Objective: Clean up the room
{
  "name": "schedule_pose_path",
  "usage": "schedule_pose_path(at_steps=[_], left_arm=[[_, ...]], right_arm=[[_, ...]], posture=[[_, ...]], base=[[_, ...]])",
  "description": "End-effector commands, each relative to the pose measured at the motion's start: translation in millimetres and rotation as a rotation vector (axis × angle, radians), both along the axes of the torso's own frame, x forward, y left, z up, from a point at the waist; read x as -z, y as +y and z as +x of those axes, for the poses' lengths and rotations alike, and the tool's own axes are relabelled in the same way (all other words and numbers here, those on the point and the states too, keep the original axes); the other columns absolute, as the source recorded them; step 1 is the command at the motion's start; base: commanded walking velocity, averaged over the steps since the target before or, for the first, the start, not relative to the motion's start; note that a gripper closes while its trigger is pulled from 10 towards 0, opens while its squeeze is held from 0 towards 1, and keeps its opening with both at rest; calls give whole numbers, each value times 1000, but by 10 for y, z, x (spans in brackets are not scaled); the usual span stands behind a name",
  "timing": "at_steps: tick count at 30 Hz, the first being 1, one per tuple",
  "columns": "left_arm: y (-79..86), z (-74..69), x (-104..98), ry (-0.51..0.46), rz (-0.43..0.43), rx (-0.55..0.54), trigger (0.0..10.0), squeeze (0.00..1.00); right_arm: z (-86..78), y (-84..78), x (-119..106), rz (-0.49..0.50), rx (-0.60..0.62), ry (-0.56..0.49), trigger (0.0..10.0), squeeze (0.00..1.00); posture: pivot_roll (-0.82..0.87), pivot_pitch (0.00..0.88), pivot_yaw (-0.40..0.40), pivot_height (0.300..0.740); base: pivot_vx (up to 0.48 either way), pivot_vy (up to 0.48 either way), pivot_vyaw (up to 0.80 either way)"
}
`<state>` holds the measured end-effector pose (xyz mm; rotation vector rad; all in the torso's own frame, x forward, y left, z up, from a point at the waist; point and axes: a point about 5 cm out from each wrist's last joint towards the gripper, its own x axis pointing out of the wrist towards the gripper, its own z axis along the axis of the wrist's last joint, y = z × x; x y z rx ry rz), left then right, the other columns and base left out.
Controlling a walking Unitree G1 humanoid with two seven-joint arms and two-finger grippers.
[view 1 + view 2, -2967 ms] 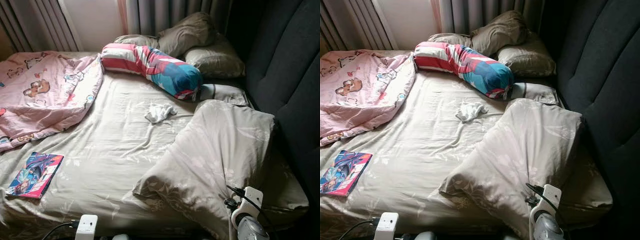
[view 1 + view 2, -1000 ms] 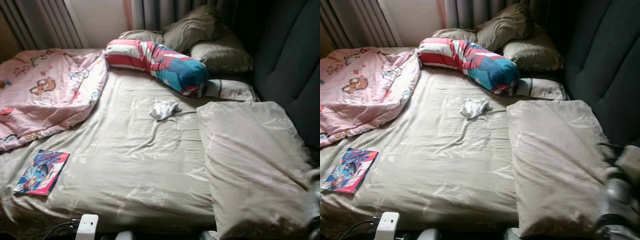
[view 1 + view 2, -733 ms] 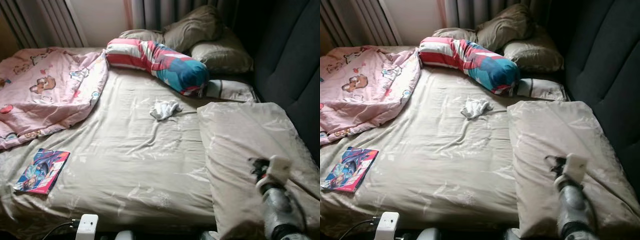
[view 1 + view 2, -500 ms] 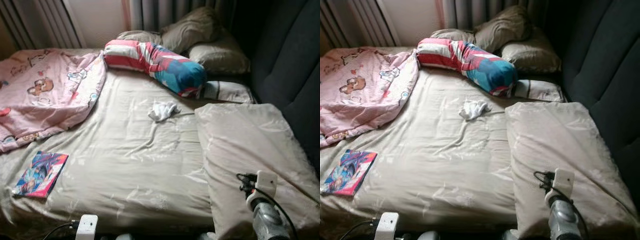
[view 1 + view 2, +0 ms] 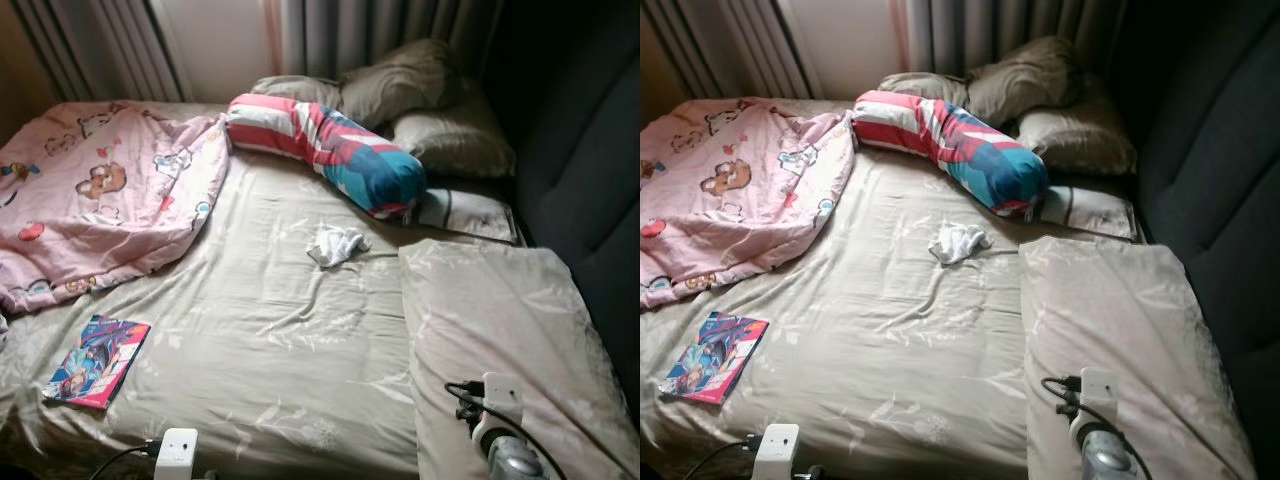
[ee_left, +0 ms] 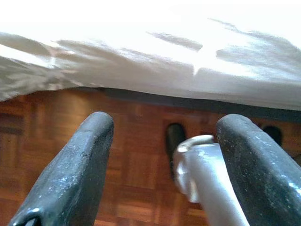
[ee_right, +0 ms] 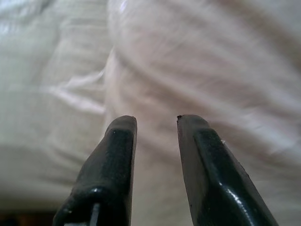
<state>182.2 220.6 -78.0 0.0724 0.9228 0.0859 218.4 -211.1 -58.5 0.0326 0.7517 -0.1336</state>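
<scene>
While hovering over large beige floral pillow lying flat at bed's headboard side, right claw parted, empty. Left claw parted, idle above floor. Soft, light, floppy; best pinched at corner seam.

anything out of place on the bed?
Yes: a crumpled white cloth mid-bed, a comic book near the foot edge, and the pink blanket bunched up on the robot's left side, not spread flat.

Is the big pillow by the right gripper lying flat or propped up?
Flat: the pillow lies level on the sheet, its whole top face showing.
</scene>
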Motion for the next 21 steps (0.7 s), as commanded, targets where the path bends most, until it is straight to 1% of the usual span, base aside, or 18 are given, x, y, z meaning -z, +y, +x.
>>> schedule_pose_path(at_steps=[1,2,3,5,8,13,17,21], left_arm=[[22,-86,37,19,-9,-32,10000,0],[12,-91,42,18,-16,-45,10000,0],[12,-91,42,18,-16,-45,10000,0],[0,-96,46,13,-25,-66,10000,0],[3,-105,50,21,-20,-59,10000,0],[20,-113,51,27,-20,-54,10000,0],[22,-128,56,34,-16,-25,10000,0],[19,-131,58,38,-14,-10,10000,0]], right_arm=[[-135,21,94,6,-6,70,10000,0],[-188,27,129,3,-8,101,10000,0],[-188,27,129,3,-8,101,10000,0],[-261,42,173,13,12,130,10000,0],[-291,79,195,27,22,137,10000,0],[-306,121,210,26,-4,147,10000,0],[-377,31,230,32,30,163,10000,0],[-394,18,235,36,47,164,10000,0]], posture=[[48,0,-51,740],[54,0,-56,740],[54,0,-56,740],[64,0,-57,740],[59,0,-51,740],[46,0,-40,740],[33,0,-30,740],[32,0,-24,740]], base=[[0,0,0],[0,0,0],[0,0,0],[0,126,0],[0,288,0],[0,311,0],[0,352,0],[0,354,0]])
